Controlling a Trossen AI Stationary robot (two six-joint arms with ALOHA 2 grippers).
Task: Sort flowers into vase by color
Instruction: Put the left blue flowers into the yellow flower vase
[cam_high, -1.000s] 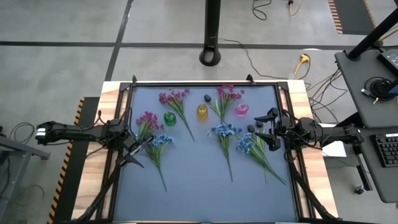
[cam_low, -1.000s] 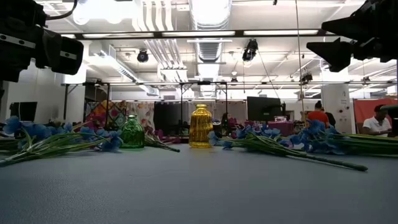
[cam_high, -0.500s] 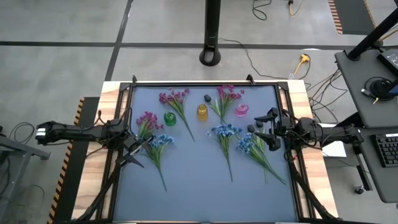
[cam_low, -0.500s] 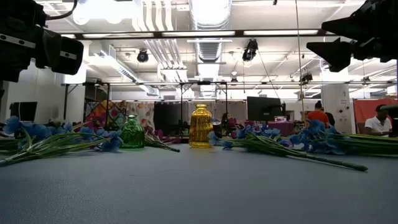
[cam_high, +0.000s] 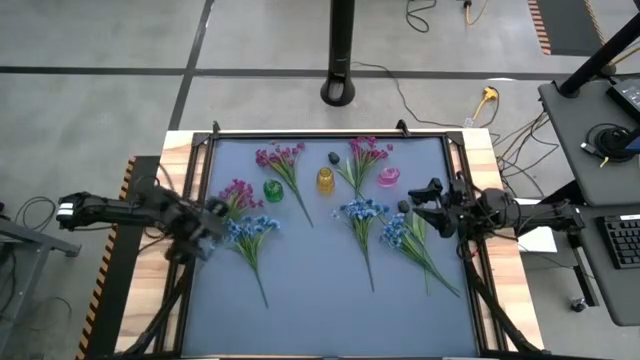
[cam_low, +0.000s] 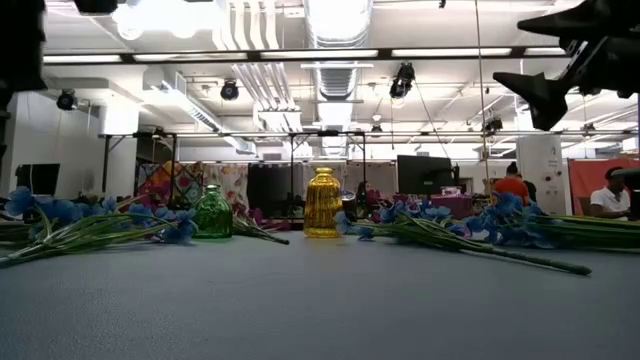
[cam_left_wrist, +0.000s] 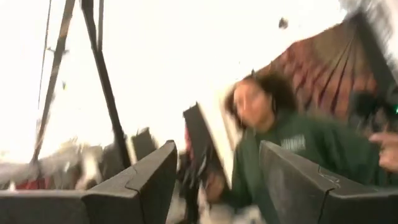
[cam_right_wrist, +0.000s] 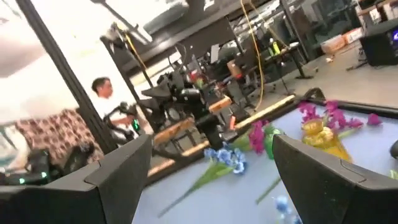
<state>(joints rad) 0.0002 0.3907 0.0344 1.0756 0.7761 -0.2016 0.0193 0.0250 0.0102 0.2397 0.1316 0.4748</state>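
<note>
Left gripper (cam_high: 205, 222) rising open beside blue sprig (cam_high: 250, 238), pointing upward; right gripper (cam_high: 425, 200) waiting open over blue sprigs (cam_high: 405, 240); all flowers lying flat, vases (cam_high: 325, 180) standing empty

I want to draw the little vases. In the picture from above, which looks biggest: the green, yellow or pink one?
1. Pink vase, looks widest.
2. Yellow vase and green vase: these two look alike from above, so I won't rank them.
</note>
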